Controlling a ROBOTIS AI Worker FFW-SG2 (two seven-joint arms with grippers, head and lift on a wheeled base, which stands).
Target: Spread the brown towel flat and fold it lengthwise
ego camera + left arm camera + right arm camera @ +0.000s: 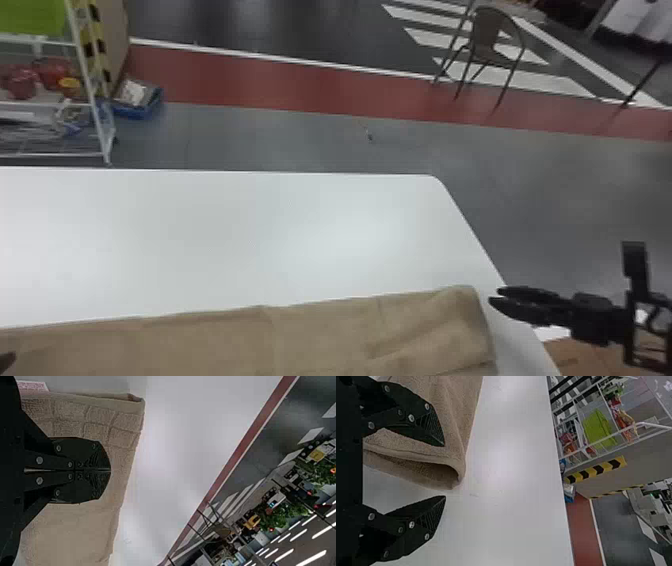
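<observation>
The towel (325, 340) is lying on the table (225, 240), seemingly already doubled lengthwise. The left pincer (110, 470) is standing closed over it; the right pincer (445, 471) is waiting open beside one end. Neatening the fold is probably requiring light, even pressure.

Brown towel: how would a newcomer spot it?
Find the white table. Across the bottom of the head view lies the long brown towel, its right end near the right gripper. Brown cloth sets it apart from white tabletop and black gripper.
</observation>
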